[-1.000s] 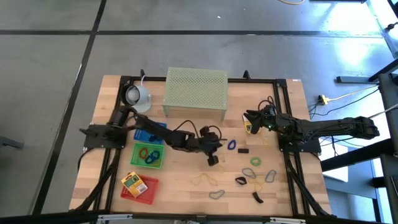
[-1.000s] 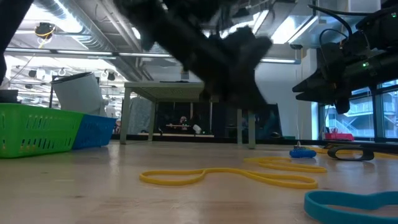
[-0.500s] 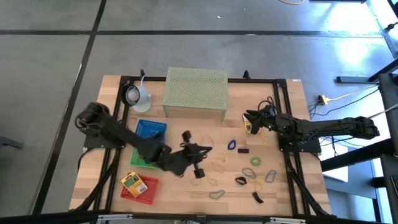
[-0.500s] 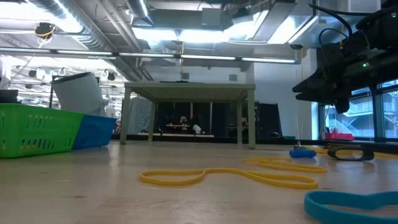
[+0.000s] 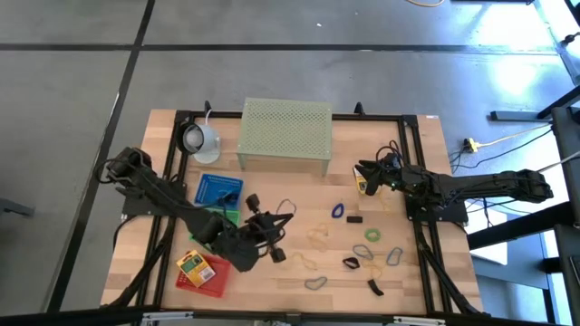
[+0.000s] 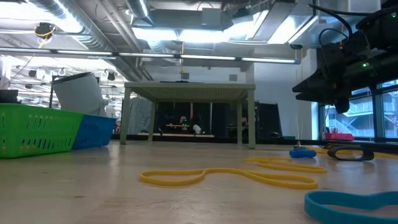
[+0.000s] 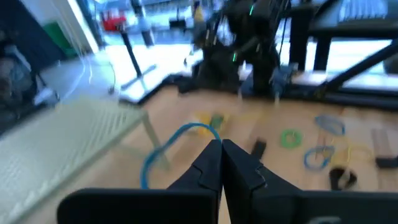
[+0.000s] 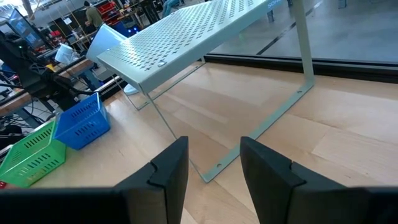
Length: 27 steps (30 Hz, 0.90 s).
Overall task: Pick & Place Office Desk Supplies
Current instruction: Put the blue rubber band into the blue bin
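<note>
My left gripper (image 5: pixel 275 246) hovers above the table's near middle, beside the green basket (image 5: pixel 207 226), and is shut on a thin blue loop (image 7: pixel 177 134). Other office supplies lie loose on the wood to its right: tan loops (image 5: pixel 317 237), a blue loop (image 5: pixel 337 211), a green loop (image 5: pixel 372 234), grey loops (image 5: pixel 394 256) and black clips (image 5: pixel 351 263). A yellow printed box (image 5: pixel 191 263) sits in the red basket (image 5: pixel 210 276). My right gripper (image 5: pixel 362 177) waits at the right, open, with nothing between its fingers (image 8: pixel 165 171). My left gripper pinches one stretch of the blue loop's strand (image 7: pixel 210 131) between its shut fingertips. The fingers point roughly level, slightly downward. The rest of the loop arcs out slack past the fingertips and hangs clear of the table.
A pale green mesh stand (image 5: pixel 285 134) and a white lamp-like object (image 5: pixel 201 140) stand at the far edge. A blue basket (image 5: pixel 217 190) sits far of the green one. In the low view a yellow loop (image 6: pixel 230 176) and a blue loop (image 6: pixel 354 202) lie close by.
My left gripper has risen and swung toward the table's left and near edges, from the middle of the loose loops to beside the baskets, leaving the low view. It has stayed shut on the blue loop, which travels with it clear of the table.
</note>
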Available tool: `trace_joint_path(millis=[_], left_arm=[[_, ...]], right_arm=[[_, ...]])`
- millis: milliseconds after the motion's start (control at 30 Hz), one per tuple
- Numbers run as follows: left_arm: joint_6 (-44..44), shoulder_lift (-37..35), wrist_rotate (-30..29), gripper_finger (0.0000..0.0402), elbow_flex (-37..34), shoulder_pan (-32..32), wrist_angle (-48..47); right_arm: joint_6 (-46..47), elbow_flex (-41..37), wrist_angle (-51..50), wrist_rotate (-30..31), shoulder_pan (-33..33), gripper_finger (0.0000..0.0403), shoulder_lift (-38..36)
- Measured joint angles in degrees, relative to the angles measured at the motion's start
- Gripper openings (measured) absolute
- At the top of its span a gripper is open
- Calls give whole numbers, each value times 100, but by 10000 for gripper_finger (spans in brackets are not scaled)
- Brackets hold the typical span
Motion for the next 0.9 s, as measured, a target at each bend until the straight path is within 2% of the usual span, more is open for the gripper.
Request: trace_joint_path(millis=[200, 400, 700, 767, 900], left_arm=[[-2323, -60, 1015, 3, 2, 190, -2192], [-3964, -359, 1831, 3, 2, 284, -4171], [-6315, -673, 2179, 3, 2, 169, -7422], [-6691, -680, 2354, 3, -116, 247, -7845], [-6875, -751, 2769, 2, -674, 466, -7758]], right_arm=[[11, 0, 0, -1, 1, 146, 0], [10, 1, -60, -2, -1, 146, 0], [10, 0, -349, 223, 1, 146, 0], [10, 0, -350, 295, -1, 146, 0], [9, 0, -352, 302, -1, 146, 0]])
